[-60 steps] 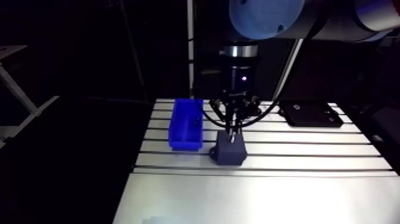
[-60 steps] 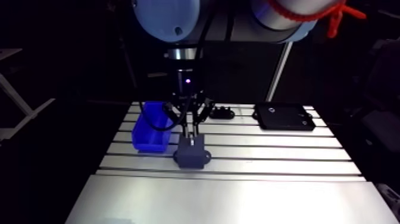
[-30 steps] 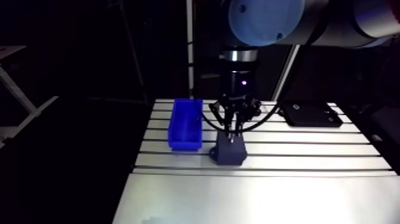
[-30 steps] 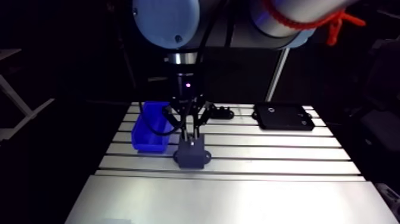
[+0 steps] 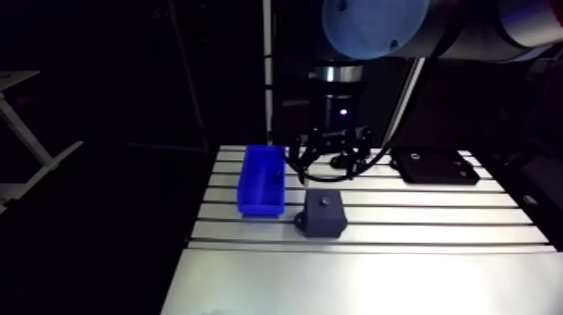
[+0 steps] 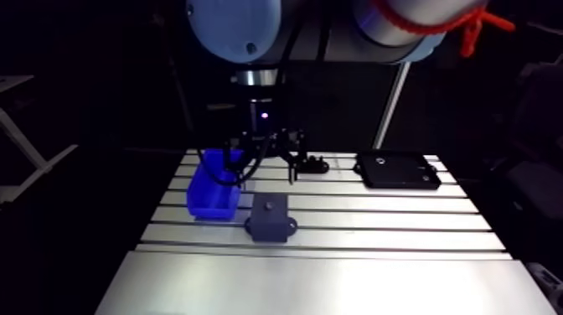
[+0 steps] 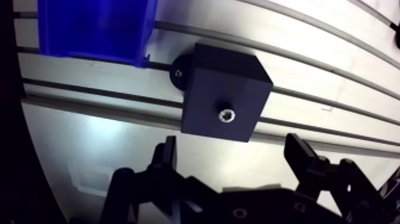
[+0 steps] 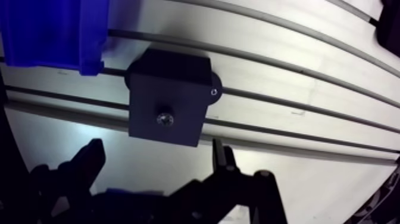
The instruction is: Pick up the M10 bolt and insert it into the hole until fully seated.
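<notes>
A dark block (image 7: 205, 77) stands on the slotted table (image 5: 419, 268), and the bolt's small metal head (image 7: 226, 114) sits in the hole in its top face. My gripper (image 7: 232, 146) hangs above the block, clear of it, with its fingers (image 7: 168, 149) spread wide apart and nothing between them. In the arm view the gripper (image 5: 328, 159) is just behind and above the block (image 5: 325, 216).
A blue bin (image 5: 261, 180) stands right beside the block, on its left in the arm view. A flat black plate (image 5: 434, 165) lies at the table's back right. A small black part (image 6: 314, 162) lies on the table behind the gripper.
Earlier the fingers were shut together on the bolt at the block's top. Now they have spread open and lifted off, leaving the bolt in the block.
</notes>
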